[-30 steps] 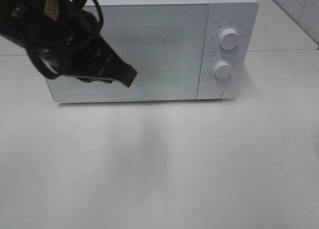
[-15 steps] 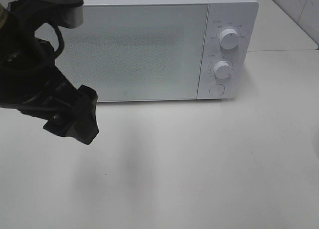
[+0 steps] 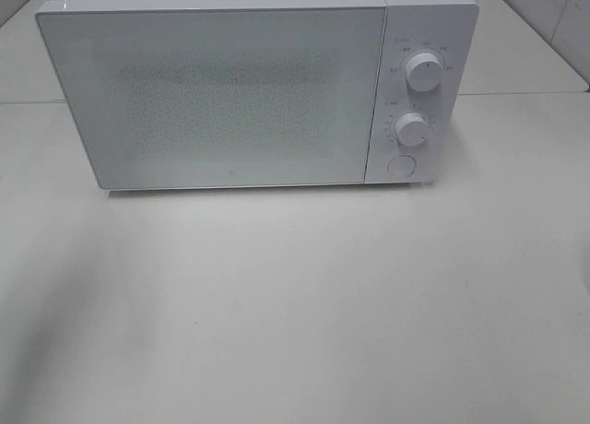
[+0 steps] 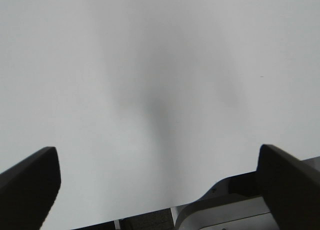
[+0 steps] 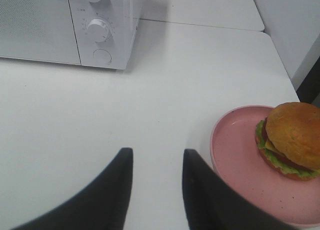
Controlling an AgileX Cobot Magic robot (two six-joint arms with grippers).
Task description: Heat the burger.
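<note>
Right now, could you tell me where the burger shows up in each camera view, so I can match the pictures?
Exterior high: the burger is not in the picture; only the microwave on the white table.
Left wrist: not in it; just bare table.
Right wrist: the burger sits at the right edge, on the pink plate.
Shared landmark: the microwave's round button under the two dials.
</note>
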